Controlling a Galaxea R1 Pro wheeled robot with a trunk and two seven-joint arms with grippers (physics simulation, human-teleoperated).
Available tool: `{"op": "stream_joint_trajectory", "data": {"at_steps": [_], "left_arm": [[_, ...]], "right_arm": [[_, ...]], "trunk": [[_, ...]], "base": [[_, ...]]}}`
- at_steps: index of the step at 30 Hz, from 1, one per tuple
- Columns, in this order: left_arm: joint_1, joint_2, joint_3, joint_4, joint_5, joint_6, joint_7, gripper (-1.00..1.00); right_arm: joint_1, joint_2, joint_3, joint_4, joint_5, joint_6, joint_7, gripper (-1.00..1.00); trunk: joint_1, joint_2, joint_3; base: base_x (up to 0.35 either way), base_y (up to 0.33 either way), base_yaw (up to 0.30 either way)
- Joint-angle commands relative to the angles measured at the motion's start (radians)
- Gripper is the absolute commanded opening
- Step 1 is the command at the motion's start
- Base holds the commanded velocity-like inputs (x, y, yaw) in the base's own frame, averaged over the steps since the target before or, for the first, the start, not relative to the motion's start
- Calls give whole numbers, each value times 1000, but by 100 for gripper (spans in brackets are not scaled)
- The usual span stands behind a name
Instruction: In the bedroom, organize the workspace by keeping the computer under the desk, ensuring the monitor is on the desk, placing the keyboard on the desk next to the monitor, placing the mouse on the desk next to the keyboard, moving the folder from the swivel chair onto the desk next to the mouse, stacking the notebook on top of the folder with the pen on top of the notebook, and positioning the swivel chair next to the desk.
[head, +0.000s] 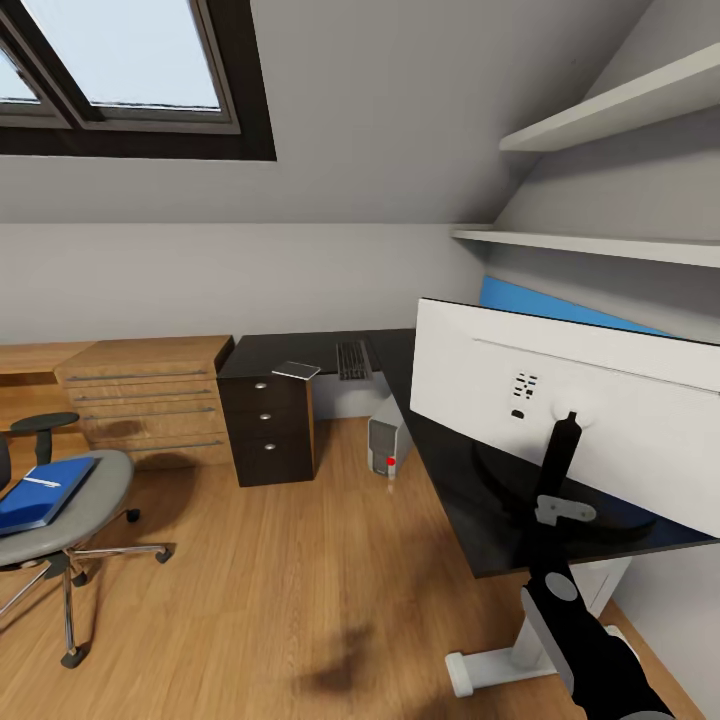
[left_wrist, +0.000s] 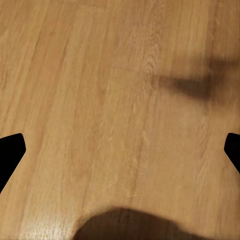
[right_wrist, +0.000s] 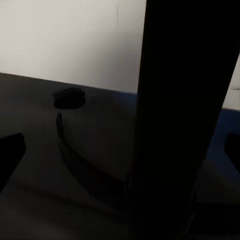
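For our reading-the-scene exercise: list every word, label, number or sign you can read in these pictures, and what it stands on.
No readable text in any view.
Monitor: small dark marks on its white back, too small to read.
Computer: a red spot on its front, no legible label.
Folder: plain blue cover with a white strip, no lettering visible.

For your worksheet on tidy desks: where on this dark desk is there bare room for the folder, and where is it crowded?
Bare room lies on the desk between the keyboard and the monitor, along the front edge above the computer. The far left end, between the flat grey item and the keyboard, is tighter. It is crowded around the monitor's stand, where the right gripper reaches.
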Motion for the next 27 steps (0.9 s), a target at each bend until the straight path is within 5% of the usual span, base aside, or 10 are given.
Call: {"op": "stream_joint_trajectory", "data": {"at_steps": [1, 27], "left_arm": [[-1, 0, 2, 1, -1, -3, 3, 100], [-1, 8, 3, 1, -1, -5, 2, 100]], "right_arm": [[-1, -1, 6, 1, -8, -5, -4, 100], [-1, 7, 6, 127, -19, -7, -5, 100]], "trunk": [[0, -1, -1], [0, -1, -1]], "base": [[-15, 0, 0], [-267, 0, 0]]}}
